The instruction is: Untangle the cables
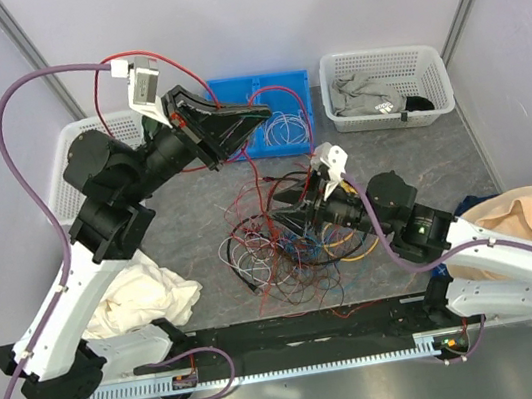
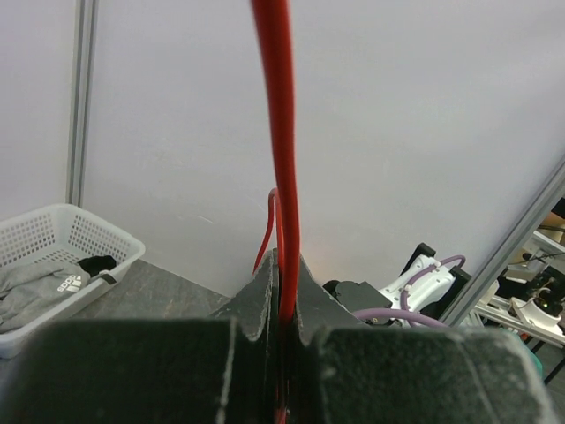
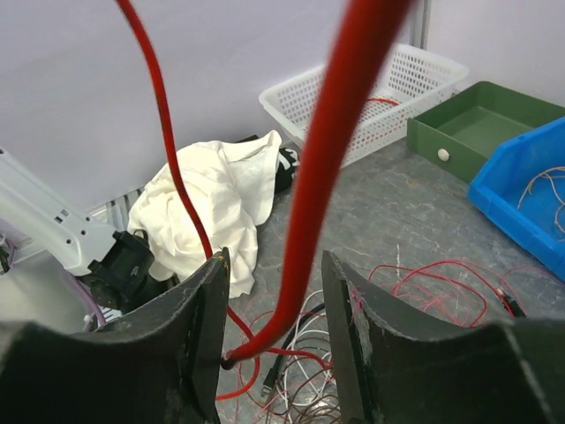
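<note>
Over the blue bin's (image 1: 257,80) left edge, the left gripper (image 2: 284,265) pinches a red cable (image 2: 277,132). Just in front of the bin lies the cable tangle (image 1: 279,250), where the right gripper (image 3: 275,261) stands spread; with the heap unanchored, a pull could tighten its knots.

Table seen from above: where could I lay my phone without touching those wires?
Bare tabletop lies between the basket of clothes and the right arm. A smaller patch sits between the cream cloth and the cables. The middle is crowded with cables.
</note>
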`<state>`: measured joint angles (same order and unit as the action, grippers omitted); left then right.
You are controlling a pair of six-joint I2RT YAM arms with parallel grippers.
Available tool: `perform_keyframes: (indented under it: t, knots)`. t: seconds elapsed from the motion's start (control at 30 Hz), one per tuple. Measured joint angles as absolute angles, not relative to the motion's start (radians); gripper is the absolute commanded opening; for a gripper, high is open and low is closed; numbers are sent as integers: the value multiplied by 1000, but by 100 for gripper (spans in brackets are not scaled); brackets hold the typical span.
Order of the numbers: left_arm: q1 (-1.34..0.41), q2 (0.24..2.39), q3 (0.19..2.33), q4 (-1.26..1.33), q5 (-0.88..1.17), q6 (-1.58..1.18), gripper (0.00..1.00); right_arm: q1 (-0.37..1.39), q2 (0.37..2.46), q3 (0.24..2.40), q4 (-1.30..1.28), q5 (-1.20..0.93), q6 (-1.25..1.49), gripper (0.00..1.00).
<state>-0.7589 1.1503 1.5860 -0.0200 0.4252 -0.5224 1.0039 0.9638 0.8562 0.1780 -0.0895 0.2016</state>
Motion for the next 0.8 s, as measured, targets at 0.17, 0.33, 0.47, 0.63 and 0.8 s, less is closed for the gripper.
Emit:
perform_keyframes:
  t: [0.17, 0.33, 0.47, 0.63, 0.8]
  knots:
    - [-759, 1186, 1670, -80, 421, -502, 2, 1004, 888, 807, 202, -110, 204, 57]
    - [-759, 1203, 1728, -111, 420, -481, 2, 1004, 817, 768, 220, -133, 211, 58]
    - [-759, 1211, 1757, -129, 420, -473, 2, 1004, 795, 730, 246, -155, 224, 59]
    - [-759, 1219, 1761, -133, 421, -473, 2, 1004, 831, 699, 290, -183, 242, 61]
    - [-759, 1226, 1761, -133, 421, -474, 2, 1004, 941, 702, 346, -187, 243, 60]
